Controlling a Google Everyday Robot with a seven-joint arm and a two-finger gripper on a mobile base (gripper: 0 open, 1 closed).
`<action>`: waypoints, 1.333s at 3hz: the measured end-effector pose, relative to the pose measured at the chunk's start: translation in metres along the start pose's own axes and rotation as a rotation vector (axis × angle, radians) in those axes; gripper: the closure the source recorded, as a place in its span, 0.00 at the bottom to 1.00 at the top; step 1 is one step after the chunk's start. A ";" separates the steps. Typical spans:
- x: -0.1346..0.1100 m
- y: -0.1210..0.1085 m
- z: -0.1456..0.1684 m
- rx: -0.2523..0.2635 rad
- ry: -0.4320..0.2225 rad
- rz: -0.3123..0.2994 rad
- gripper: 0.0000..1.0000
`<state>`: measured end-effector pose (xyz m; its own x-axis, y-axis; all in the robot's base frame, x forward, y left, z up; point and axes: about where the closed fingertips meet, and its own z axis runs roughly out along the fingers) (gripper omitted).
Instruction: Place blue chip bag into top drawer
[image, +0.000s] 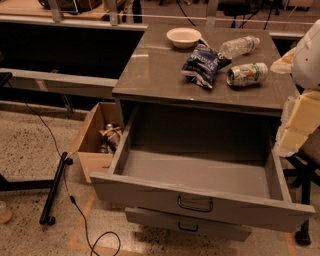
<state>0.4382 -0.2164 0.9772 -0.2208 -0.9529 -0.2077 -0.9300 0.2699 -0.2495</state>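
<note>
The blue chip bag (202, 64) lies crumpled on the grey cabinet top (150, 70), near its middle. The top drawer (200, 175) below it is pulled wide open and holds nothing; its dark wire handle (195, 204) is centred on the front. My gripper (298, 125) shows as pale yellow parts under a white arm shell (309, 55) at the right edge of the view. It is beside the drawer's right wall, to the right of the bag and lower, and apart from it.
A white bowl (183, 36), a clear plastic bottle (239, 46) and a crushed green-white can (247, 73) lie around the bag. A narrower lower drawer (187, 226) sticks out slightly. A cardboard box (97, 140) of items, a black pole (54, 187) and a cable lie on the floor at left.
</note>
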 end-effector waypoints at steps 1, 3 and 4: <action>0.000 0.000 0.000 0.000 0.000 0.000 0.00; -0.042 -0.068 0.049 0.060 -0.284 0.133 0.00; -0.064 -0.106 0.083 0.089 -0.434 0.305 0.00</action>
<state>0.5752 -0.1728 0.9383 -0.3177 -0.6898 -0.6506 -0.8099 0.5542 -0.1921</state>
